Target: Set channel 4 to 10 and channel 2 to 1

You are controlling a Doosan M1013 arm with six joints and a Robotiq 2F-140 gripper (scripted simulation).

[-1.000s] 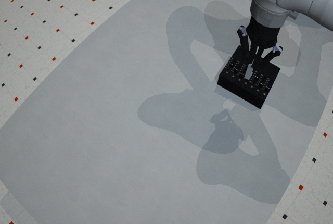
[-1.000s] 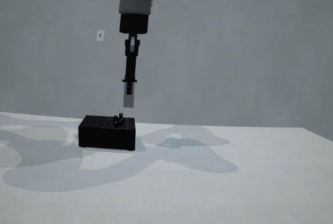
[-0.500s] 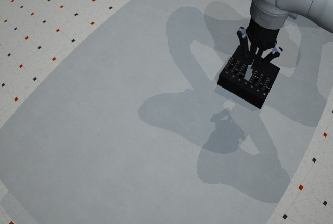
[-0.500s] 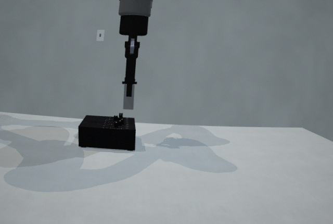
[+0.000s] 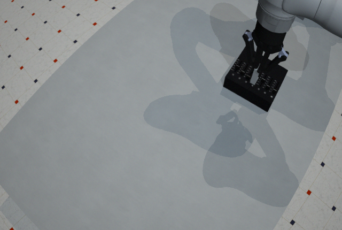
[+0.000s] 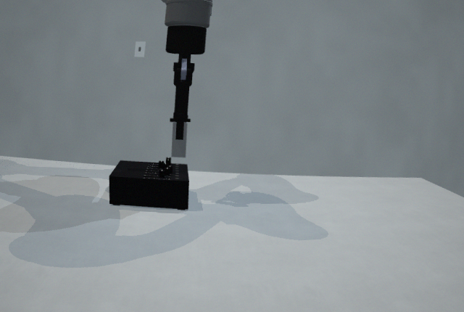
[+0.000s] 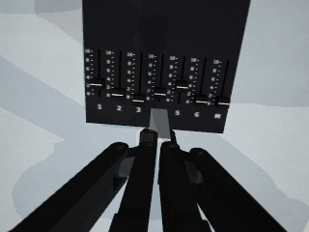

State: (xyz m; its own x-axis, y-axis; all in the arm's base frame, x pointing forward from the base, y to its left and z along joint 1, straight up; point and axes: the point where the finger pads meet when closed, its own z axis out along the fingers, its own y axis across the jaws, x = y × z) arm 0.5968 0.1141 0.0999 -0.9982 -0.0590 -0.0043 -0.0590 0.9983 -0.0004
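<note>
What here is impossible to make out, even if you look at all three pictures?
- Channel 4's number on the lighting desk: wrist view, covered by the shut gripper and its pale fingertip pads.
- Exact fader levels: scale marks too small and blurred in every view.
- Whether the pads touch a fader: exterior view shows a slight gap, but the caps are tiny.
- The arm's base: cut off by the top view's edge.

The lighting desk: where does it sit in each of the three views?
Top: lighting desk is right of centre in the upper half, under the shut gripper.
Exterior: left of centre, on the table, just below the fingertips.
Wrist: fills the upper middle, faders facing the camera.
Shared landmark: the pale fingertip pad.
</note>
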